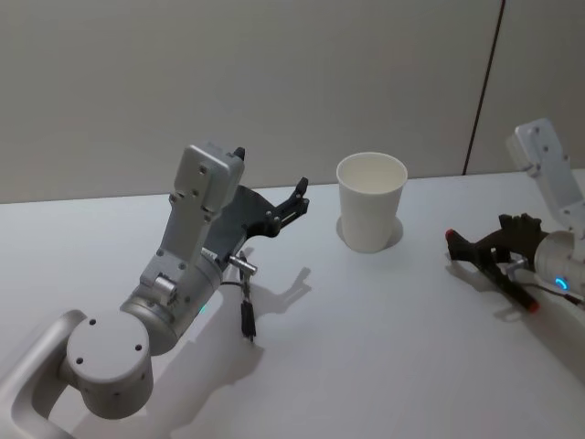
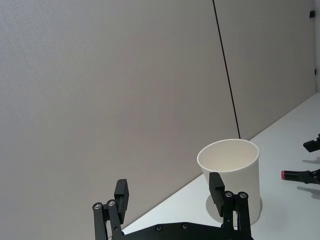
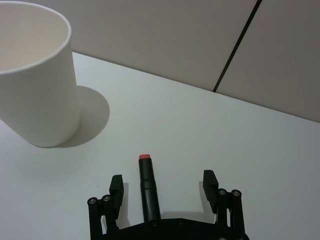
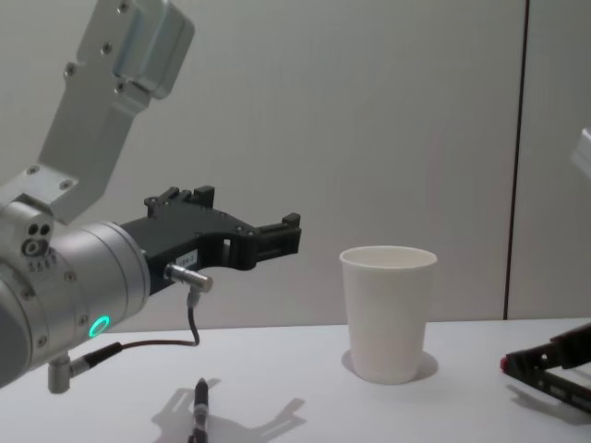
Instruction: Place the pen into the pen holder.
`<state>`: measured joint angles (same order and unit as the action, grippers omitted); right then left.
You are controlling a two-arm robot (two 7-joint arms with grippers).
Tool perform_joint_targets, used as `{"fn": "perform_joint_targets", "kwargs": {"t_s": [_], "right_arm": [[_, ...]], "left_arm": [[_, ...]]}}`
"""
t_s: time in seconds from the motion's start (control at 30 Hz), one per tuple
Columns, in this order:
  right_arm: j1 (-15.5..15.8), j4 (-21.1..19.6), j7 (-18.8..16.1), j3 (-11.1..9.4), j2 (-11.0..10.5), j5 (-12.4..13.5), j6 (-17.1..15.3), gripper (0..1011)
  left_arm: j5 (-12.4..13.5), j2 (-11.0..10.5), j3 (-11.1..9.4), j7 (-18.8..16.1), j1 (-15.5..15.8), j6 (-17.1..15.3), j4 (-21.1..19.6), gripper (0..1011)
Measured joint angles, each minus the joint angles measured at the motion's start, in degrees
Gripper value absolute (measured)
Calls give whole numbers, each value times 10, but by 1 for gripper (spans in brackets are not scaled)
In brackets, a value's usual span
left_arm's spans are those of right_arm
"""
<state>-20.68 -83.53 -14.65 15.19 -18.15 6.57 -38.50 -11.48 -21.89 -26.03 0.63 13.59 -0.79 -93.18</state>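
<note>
The pen, slim, stiff and light, probably slick, lies on the bench at 4 o'clock from the pen holder, between the right gripper's open jaws. It is best pinched mid-barrel. The left gripper hangs at 9 o'clock from the tippable paper holder, its jaws also open.

Pen holder showing plain white; pen showing blk w/ red tip; table looking white.
</note>
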Motion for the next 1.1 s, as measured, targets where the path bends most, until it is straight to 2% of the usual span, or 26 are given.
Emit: {"fn": "perform_joint_targets", "kwargs": {"t_s": [0.6,1.1], "right_arm": [[3,11,10,2,5,2,13,1001],[10,9,12,1,11,35,18,1001]], "left_arm": [[0,0,0,0,0,0,0,1001],[0,0,0,0,0,0,0,1001]]}}
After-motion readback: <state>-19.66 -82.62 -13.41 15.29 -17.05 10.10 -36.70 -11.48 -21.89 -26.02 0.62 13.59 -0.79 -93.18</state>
